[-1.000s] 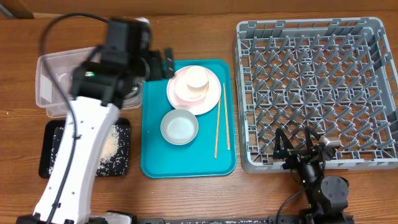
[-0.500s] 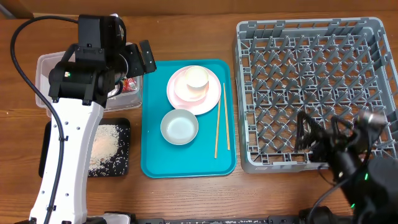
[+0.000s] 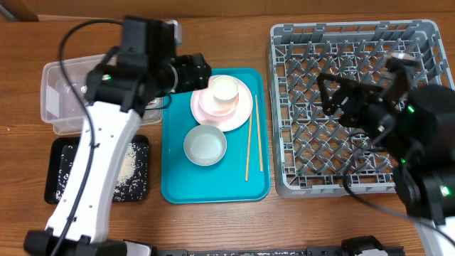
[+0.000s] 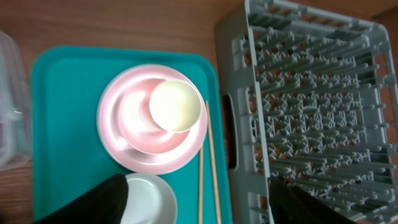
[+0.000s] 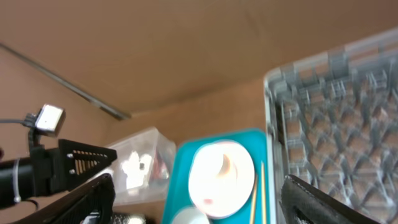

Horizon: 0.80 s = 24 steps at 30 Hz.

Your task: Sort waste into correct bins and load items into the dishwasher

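A pale pink plate [image 3: 221,107] with a small cream cup [image 3: 225,89] on it lies at the back of the teal tray [image 3: 174,178]. In front of it sits a grey-white bowl [image 3: 205,145], and two chopsticks [image 3: 249,146] lie to the right. My left gripper [image 3: 193,71] hangs open just left of the plate; in its wrist view it [image 4: 199,208] is empty above the bowl [image 4: 149,199] and chopsticks [image 4: 211,162]. Over the grey dish rack [image 3: 419,43] my right gripper [image 3: 340,96] is open and empty, facing the plate [image 5: 222,175].
The clear tub [image 3: 60,99] at the back left holds crumpled white napkins [image 5: 132,165]. In front of it, the black tray [image 3: 64,171] carries scattered rice [image 3: 126,165]. The left arm reaches over both bins.
The left gripper swung right from over the clear tub to the tray's back-left corner. The right arm rose from the rack's front edge to over the rack, turned toward the tray.
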Motion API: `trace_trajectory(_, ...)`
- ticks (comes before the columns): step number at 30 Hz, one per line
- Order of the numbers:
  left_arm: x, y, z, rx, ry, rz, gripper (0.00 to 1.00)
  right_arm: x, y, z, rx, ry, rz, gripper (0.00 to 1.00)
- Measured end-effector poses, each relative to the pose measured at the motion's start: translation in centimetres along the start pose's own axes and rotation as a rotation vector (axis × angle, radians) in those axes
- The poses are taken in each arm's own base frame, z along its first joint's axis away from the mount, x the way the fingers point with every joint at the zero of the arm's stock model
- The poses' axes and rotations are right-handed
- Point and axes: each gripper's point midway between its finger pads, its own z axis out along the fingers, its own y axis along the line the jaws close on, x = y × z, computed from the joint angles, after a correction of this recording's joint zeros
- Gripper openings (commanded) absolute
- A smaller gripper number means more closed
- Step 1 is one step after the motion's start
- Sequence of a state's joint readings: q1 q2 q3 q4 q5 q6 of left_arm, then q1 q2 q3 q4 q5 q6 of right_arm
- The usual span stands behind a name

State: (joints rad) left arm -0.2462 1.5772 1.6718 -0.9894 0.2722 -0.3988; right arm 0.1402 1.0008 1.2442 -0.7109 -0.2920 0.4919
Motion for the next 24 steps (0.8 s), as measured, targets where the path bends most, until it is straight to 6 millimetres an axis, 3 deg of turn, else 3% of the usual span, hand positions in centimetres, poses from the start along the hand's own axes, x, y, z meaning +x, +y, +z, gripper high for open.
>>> trace_trajectory(7, 2.1, 0.2, 5.9, -0.104, 0.094, 0.021, 0.57, 4.4, -4.5, 5.3, 0.128, 0.241, 0.056, 0.79)
trace_trajectory(9, 2.3, 0.6, 7.4, -0.127, 0.110, 0.014, 0.52, 4.9, -5.1, 6.0, 0.139, 0.267, 0.039, 0.77)
trace_trajectory(12, 2.8, 1.3, 9.7, -0.156, 0.137, -0.008, 0.34, 5.5, -5.9, 6.9, 0.158, 0.298, 0.006, 0.77)
trace_trajectory(16, 3.1, 2.5, 12.5, -0.183, 0.159, -0.024, 0.34, 5.8, -6.8, 7.6, 0.183, 0.316, -0.014, 0.78)
trace_trajectory(24, 3.2, 3.4, 13.9, -0.213, 0.163, -0.034, 0.33, 5.9, -7.8, 8.1, 0.219, 0.321, -0.049, 0.82)
